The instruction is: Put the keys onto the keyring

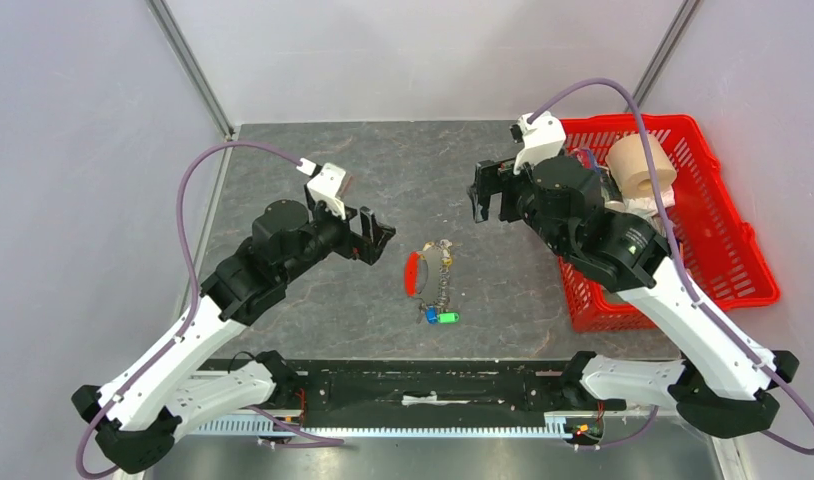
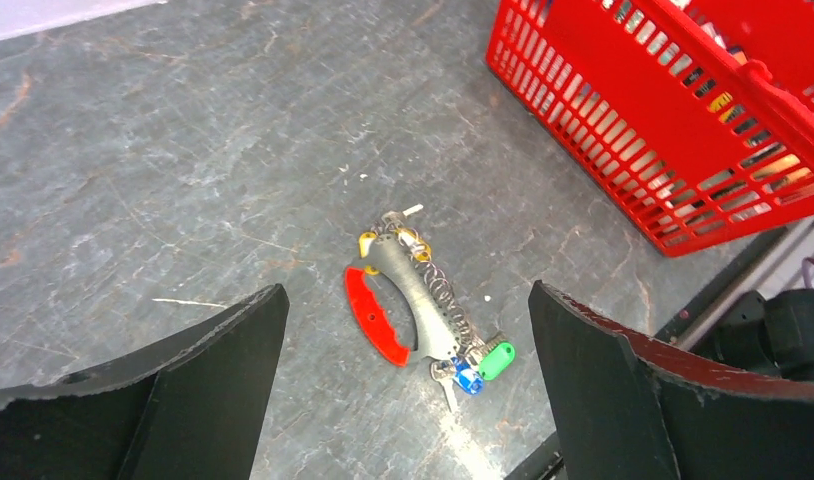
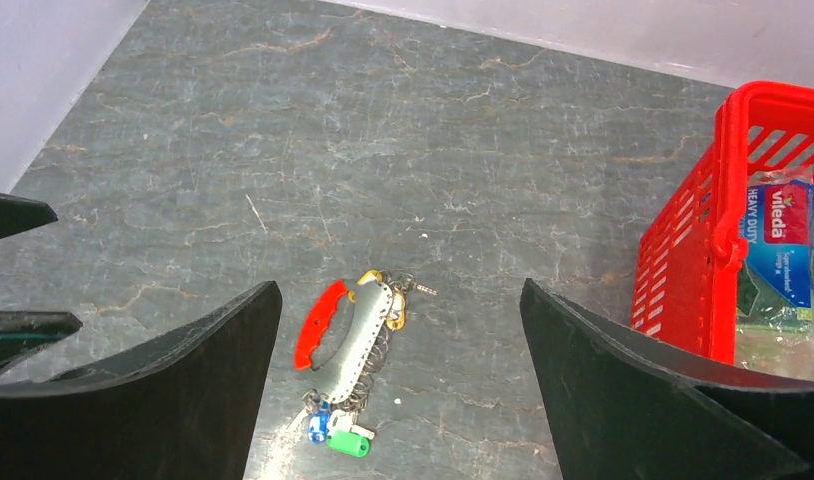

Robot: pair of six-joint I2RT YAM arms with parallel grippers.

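Wide-spread and empty, the left gripper (image 1: pixel 378 233) and right gripper (image 1: pixel 491 208) hover above the surface (image 1: pixel 313 300) on either side of the bundle, seemingly poised to take it from both ends. Around the surface's middle lies the keyring (image 1: pixel 414 272), with keys (image 1: pixel 441 316) bunched at its near end, toward the arms' bases, and at its far end. Whether any are already threaded is unclear.

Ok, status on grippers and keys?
Both open, empty: left gripper, right gripper. Small green- and blue-headed metal keys lie at chain end of red-fobbed silver keyring. Nothing blocking.
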